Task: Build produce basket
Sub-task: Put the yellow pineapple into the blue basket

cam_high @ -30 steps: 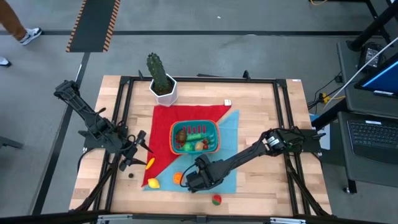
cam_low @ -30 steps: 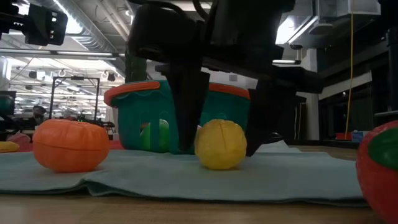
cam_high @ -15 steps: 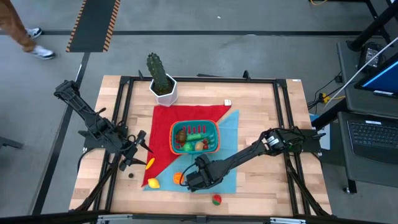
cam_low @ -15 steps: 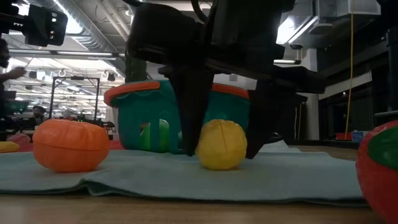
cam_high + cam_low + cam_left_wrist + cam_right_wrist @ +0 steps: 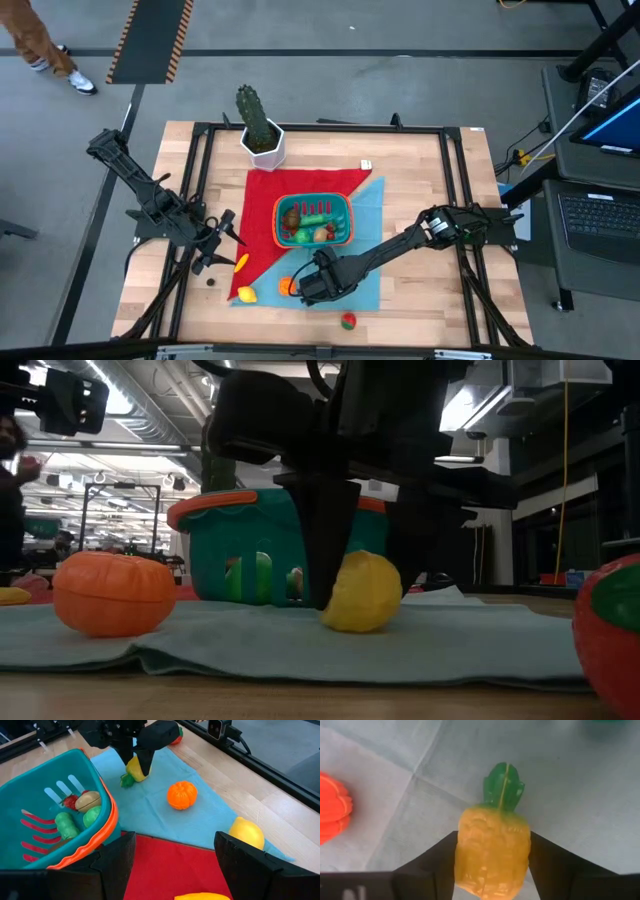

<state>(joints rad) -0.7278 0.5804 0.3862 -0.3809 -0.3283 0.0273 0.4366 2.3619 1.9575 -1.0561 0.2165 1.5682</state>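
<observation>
The teal basket (image 5: pixel 278 222) with its orange rim stands on a red cloth and holds several pieces of produce. On the light blue cloth near it lies a yellow toy pineapple (image 5: pixel 492 852) with a green crown. My right gripper (image 5: pixel 305 288) stands over the pineapple and hides it in the high view. An orange (image 5: pixel 286 285) lies on the blue cloth just left of it. Farther left a lemon (image 5: pixel 245 294) rests at the cloths' near left corner. My left gripper (image 5: pixel 222 245) waits open near the table's left side. My right gripper pinches the pineapple's yellow body (image 5: pixel 470 845) between its two fingers, one on each long side. The fingers (image 5: pixel 330 530) come from above, pointing down, and lie across the fruit. The pineapple (image 5: pixel 362 592) sits tilted, its underside on the blue cloth.
A white pot with a cactus (image 5: pixel 262 140) stands at the far edge. A red and green fruit (image 5: pixel 348 321) lies on bare wood near the front edge. A yellow piece (image 5: pixel 241 263) lies beside my left gripper. A black frame runs around the table top.
My right gripper's fingers have come together on the pineapple without leaving their place. The pineapple, flat on the cloth before, has tipped to one side between them. A person has walked past beyond the table's far left corner.
</observation>
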